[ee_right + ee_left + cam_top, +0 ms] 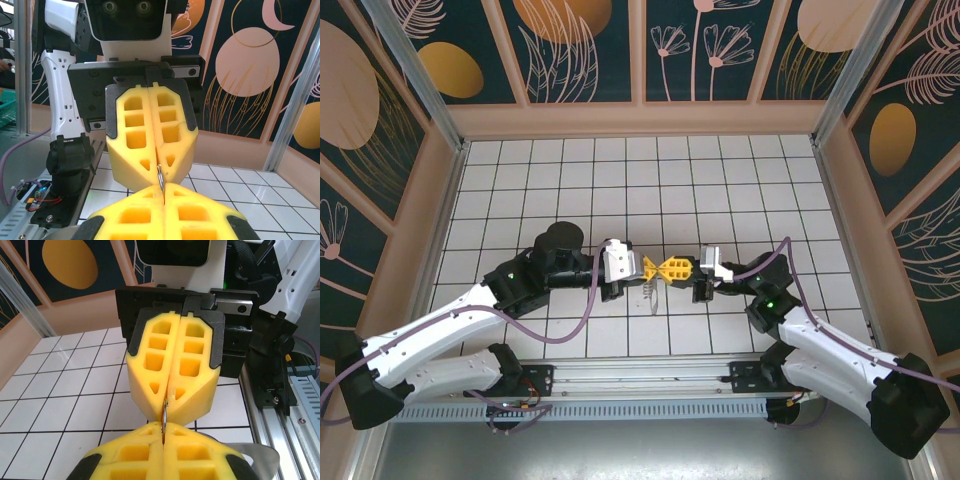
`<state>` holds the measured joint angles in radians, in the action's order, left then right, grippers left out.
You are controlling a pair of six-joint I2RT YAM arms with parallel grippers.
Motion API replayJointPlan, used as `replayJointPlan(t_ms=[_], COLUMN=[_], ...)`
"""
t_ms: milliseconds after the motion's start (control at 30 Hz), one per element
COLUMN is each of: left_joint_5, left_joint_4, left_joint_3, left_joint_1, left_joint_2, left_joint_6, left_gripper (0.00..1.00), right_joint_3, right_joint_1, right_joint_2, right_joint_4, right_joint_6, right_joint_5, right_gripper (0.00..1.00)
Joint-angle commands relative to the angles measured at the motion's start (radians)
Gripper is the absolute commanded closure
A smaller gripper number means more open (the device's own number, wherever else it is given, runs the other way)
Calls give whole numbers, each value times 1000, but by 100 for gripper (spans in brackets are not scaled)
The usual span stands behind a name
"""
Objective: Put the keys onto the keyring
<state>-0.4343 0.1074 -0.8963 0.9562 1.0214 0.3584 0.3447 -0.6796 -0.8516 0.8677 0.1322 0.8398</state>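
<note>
From above, over the tiled bench (570, 170), left jaws and right jaws meet tip to tip, both clenched; the keyring (653, 292) dangles from the left pair. At the left wrist, the keyring (164, 416) bridges both seams. At the right wrist, a metal sliver (160, 175) sits likewise. Whether the keys are threaded we cannot tell; we judge the joining unfinished.

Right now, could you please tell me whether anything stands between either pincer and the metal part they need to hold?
Nothing visible does. The left pincer and right pincer meet tip to tip, both shut on the same thin metal piece. Whether it is key or ring, I cannot tell.
</note>
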Motion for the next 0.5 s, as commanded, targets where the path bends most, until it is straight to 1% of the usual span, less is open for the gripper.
replayJointPlan(t_ms=[0, 33, 133, 167, 233, 333, 467], left_joint_5=[36, 71, 164, 195, 248, 300, 337], left_joint_4=[-38, -37, -12, -3, 10, 21, 53], left_joint_3=[-11, -7, -11, -13, -14, -9, -15], left_joint_1=[7, 6, 7, 7, 7, 7, 6], left_joint_2=[-24, -31, -36, -34, -38, -50, -43], left_joint_6=[24, 35, 68, 80, 105, 132, 145], left_gripper=[100, 100, 100, 100, 100, 100, 100], right_joint_3=[2, 3, 8, 11, 21, 16, 21], right_joint_1=[5, 5, 4, 5, 3, 2, 2], right_joint_2=[16, 22, 43, 55, 74, 101, 98], right_joint_4=[42, 26, -38, -75, -142, -198, -232], right_joint_6=[22, 28, 48, 61, 80, 97, 92], right_joint_5=[-14, -31, -92, -112, -153, -211, -282], right_gripper=[100, 95, 69, 63, 59, 57, 57])
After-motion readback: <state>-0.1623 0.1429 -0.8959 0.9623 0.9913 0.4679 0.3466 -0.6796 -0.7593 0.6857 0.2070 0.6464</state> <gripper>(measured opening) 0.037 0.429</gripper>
